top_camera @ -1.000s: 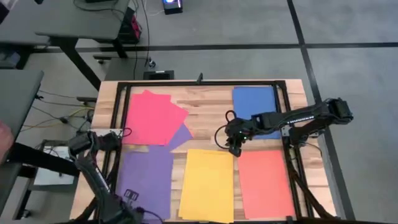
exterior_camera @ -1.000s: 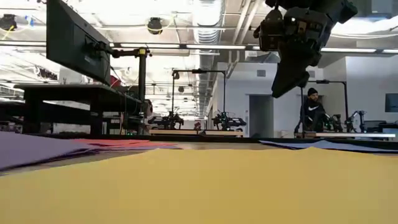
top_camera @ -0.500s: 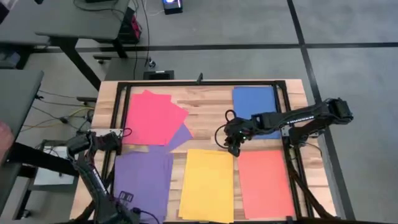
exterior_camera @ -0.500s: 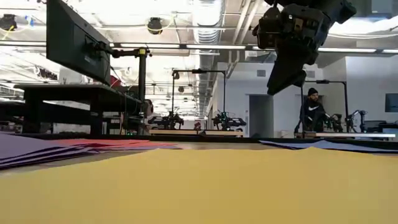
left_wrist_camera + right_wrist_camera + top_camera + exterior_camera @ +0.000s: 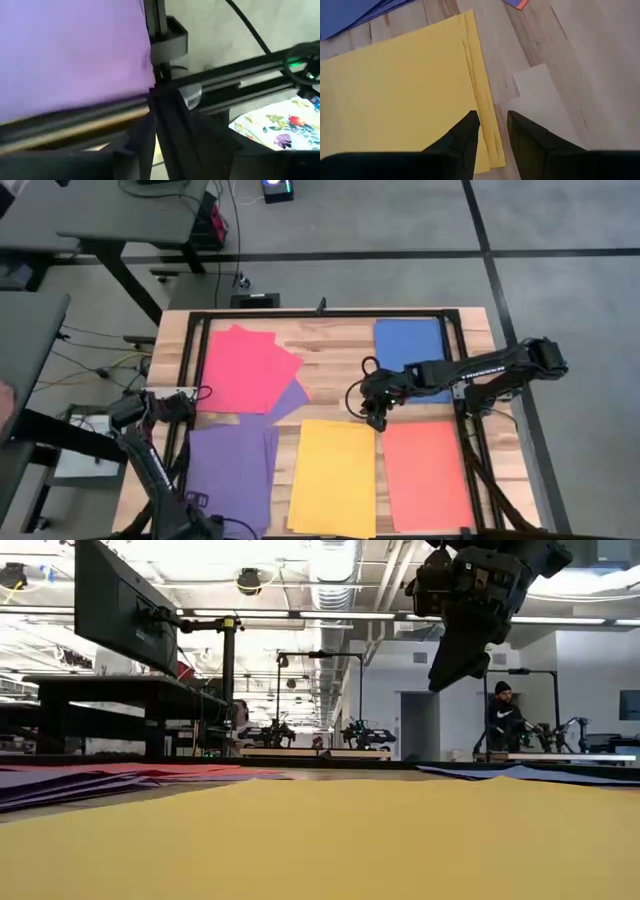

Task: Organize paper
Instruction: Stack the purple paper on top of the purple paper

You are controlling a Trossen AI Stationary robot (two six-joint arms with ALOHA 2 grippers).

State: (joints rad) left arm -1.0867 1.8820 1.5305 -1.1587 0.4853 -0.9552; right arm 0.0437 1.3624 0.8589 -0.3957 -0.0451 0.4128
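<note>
The paper lies in coloured lots on the wooden table [image 5: 330,340]: red [image 5: 248,368] over one purple sheet [image 5: 292,398], a purple stack [image 5: 232,468], a yellow stack [image 5: 333,475], orange-red [image 5: 425,473] and blue [image 5: 408,348]. My right gripper [image 5: 375,420] hangs well above the yellow stack's far right corner [image 5: 470,55]. It is narrowly open, with nothing between its fingers [image 5: 492,122]. My left gripper [image 5: 197,505] is low at the table's near left, by the purple stack [image 5: 75,50].
A paler block of the table's wood shows beside the yellow stack's edge. A black frame [image 5: 325,315] runs round the table. Bare wood shows in the middle between the red and blue sheets. A person [image 5: 503,720] stands far off in the room.
The purple stack's near left part, raised a second ago in the low view, has sunk a little. Its sheets now lie fanned with their edges offset. My left gripper has shifted a little toward the table's left edge.
</note>
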